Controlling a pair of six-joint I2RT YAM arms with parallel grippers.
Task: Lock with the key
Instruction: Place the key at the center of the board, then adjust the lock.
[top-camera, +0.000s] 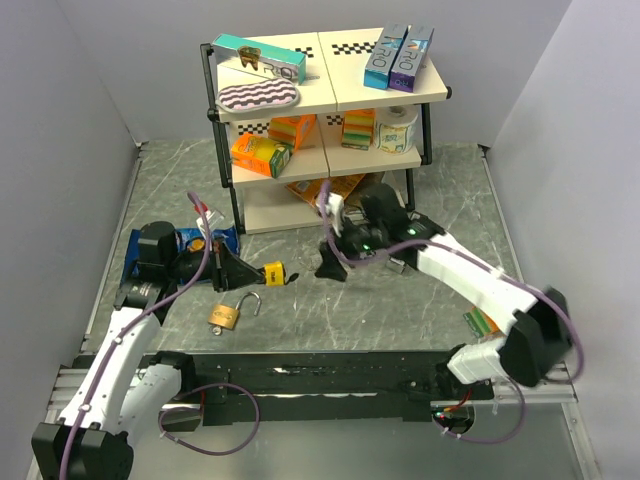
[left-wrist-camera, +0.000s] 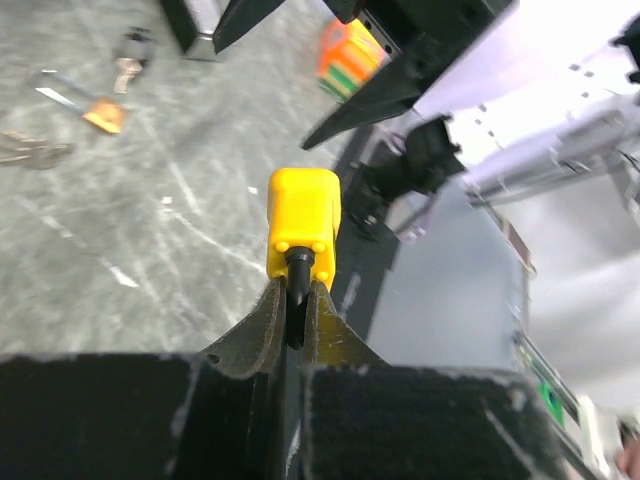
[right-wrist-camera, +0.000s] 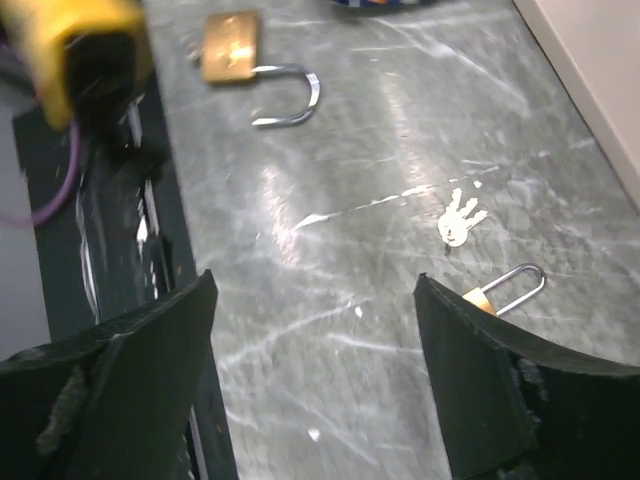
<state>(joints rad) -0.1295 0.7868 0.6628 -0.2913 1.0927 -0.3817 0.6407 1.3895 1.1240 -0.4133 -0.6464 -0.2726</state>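
Observation:
A yellow padlock (top-camera: 272, 273) hangs well above the table, left of centre. My left gripper (top-camera: 243, 272) is shut on a black piece sticking out of the padlock; the left wrist view shows the yellow body (left-wrist-camera: 303, 220) just beyond the closed jaws of the gripper (left-wrist-camera: 292, 310). A brass padlock (top-camera: 228, 316) with its shackle open lies on the table below it, and also shows in the right wrist view (right-wrist-camera: 235, 60). My right gripper (top-camera: 326, 266) is open and empty (right-wrist-camera: 315, 290) above the table. A bunch of keys (right-wrist-camera: 460, 218) and a small padlock (right-wrist-camera: 500, 290) lie near its right finger.
A three-level shelf (top-camera: 330, 100) with boxes and a roll stands at the back centre. A blue bag (top-camera: 215, 240) lies by my left arm. A small green and orange box (top-camera: 482, 322) lies beside my right arm. The black base rail (top-camera: 320, 375) runs along the near edge.

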